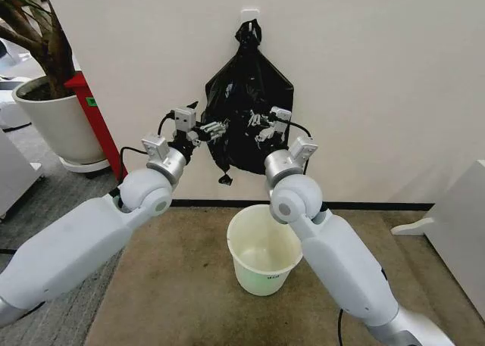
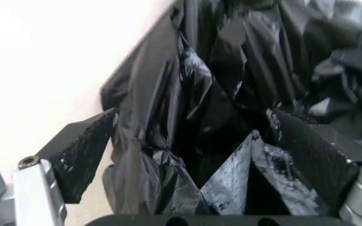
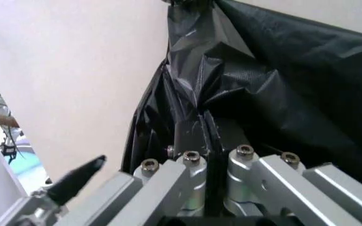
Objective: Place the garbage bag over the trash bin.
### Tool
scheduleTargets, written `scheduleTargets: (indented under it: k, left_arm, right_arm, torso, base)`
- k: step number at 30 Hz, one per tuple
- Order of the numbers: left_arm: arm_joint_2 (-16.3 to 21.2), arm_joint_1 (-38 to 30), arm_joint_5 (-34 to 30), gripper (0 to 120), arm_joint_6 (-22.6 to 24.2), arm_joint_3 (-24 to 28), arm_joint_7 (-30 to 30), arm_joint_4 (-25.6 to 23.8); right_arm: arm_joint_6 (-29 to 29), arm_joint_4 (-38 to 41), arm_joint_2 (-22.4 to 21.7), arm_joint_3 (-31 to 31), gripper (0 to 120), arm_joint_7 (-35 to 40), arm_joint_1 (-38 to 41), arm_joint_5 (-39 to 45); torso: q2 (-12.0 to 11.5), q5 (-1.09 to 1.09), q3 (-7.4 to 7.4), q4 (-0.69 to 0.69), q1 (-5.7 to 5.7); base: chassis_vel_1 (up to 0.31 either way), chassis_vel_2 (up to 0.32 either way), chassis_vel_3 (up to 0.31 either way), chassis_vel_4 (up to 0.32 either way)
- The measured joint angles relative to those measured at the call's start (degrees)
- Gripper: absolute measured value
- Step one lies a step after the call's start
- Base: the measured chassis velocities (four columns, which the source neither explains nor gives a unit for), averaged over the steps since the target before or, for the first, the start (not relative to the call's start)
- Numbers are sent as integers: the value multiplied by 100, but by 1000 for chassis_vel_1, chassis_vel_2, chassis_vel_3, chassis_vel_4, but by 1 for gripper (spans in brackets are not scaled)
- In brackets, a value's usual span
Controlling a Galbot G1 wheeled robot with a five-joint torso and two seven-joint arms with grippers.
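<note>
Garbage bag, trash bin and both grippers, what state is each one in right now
garbage bag: hanging on the wall from a hook, rumpled, not on the bin
trash bin: upright on the floor, unlined
left gripper: open, fingers around bag plastic
right gripper: shut on the bag

Glossy black bag (image 1: 244, 104) (image 2: 231, 94) (image 3: 275, 84), crinkled, with grey-white highlights, against a plain cream wall (image 1: 379, 81). Off-white bin (image 1: 263, 249), pale yellowish inside, with a tiny dark label. Brown floor (image 1: 174, 285), with grey carpet (image 1: 45, 202) beside it. White arms with silver-grey grippers, left (image 1: 214, 129) and right (image 1: 260, 126). Red panel (image 1: 95, 115) beside a white planter (image 1: 53, 119).
</note>
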Motion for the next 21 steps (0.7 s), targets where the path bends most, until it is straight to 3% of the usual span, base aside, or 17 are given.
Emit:
scheduleTargets:
  k: [10,21]
  left_arm:
    - [191,-254,243,94,753,154,27,-166]
    - [142,-361,357,94,913,250,-13,1]
  right_arm:
    - [22,0,-33,144,0,-62,-114,-49]
    - [34,16,1,105,0,-85,-111,-66]
  torso:
    - [1,-1,0,0,0]
    - [1,-1,0,1,0]
  base:
    - [0,0,0,0]
    - [0,0,0,0]
